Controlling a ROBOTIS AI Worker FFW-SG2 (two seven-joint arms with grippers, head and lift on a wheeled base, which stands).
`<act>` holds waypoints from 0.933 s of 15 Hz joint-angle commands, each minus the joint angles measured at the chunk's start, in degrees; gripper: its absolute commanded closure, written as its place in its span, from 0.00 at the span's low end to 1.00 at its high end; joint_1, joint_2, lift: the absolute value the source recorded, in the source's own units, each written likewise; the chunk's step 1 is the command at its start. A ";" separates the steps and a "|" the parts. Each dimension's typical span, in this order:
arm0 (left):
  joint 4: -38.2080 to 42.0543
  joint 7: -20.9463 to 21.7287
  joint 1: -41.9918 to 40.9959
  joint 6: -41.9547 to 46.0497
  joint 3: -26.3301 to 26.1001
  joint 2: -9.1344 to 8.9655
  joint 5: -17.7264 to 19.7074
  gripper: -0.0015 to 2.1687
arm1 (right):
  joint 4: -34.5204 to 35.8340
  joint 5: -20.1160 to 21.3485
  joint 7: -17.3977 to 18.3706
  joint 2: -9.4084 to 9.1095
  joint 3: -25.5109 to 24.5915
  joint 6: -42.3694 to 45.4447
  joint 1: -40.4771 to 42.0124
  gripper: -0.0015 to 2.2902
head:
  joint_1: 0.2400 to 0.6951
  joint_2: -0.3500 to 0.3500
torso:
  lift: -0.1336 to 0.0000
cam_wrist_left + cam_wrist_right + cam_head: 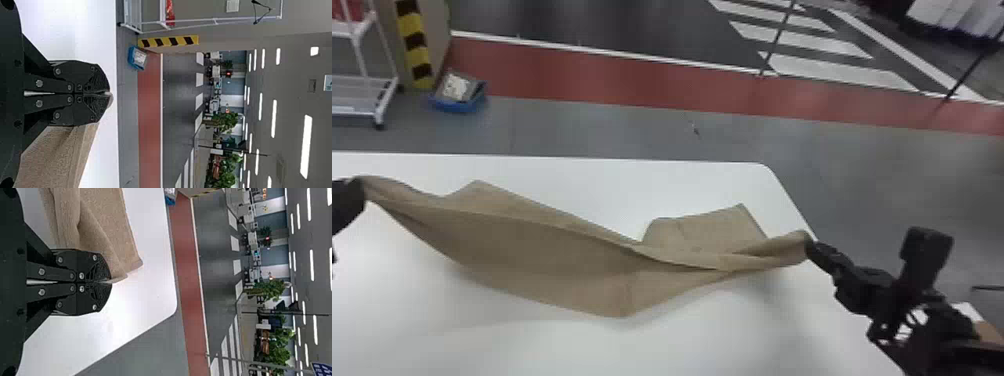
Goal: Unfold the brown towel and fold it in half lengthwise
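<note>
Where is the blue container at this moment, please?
In the head view, the blue container is on the floor at the far left, beyond the table, right beside the yellow-and-black striped post.

White table [612, 185], smooth top, rounded far right corner; brown towel [542, 245] stretched across, folds uneven, contact partly unclear.

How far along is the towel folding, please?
The brown towel looks partly spread but creased, a far flap doubled on the white table. The left gripper and right gripper pinch its ends. Flattening and the lengthwise fold seem left.
</note>
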State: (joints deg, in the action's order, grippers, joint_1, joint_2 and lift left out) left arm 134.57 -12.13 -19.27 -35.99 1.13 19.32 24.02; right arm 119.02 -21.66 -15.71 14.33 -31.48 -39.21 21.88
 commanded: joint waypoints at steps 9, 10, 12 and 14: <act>-39.74 -0.70 38.78 15.99 -1.74 -0.78 10.17 0.70 | -28.22 8.39 1.20 0.78 12.94 11.83 -39.02 0.73 | 0.74 0.34 | 0.07; -41.93 -0.70 41.41 16.16 -2.09 -0.78 10.61 0.70 | -30.95 8.30 1.12 1.05 13.29 15.17 -41.48 0.73 | 0.59 0.36 | 0.07; -41.23 -0.70 42.91 16.16 -2.36 -0.51 11.57 0.70 | -33.59 5.66 -0.11 4.12 14.08 17.28 -44.29 0.73 | 0.45 0.37 | 0.07; -34.38 -1.32 36.93 14.76 -1.48 0.10 11.84 0.70 | -29.89 1.71 -1.43 8.43 14.43 15.34 -38.58 0.73 | 0.37 0.37 | 0.07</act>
State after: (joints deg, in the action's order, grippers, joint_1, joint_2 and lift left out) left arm 95.65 -13.19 21.63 -20.20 -1.04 19.04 35.72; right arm 86.73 -17.15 -16.99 19.69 -17.25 -22.68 -20.59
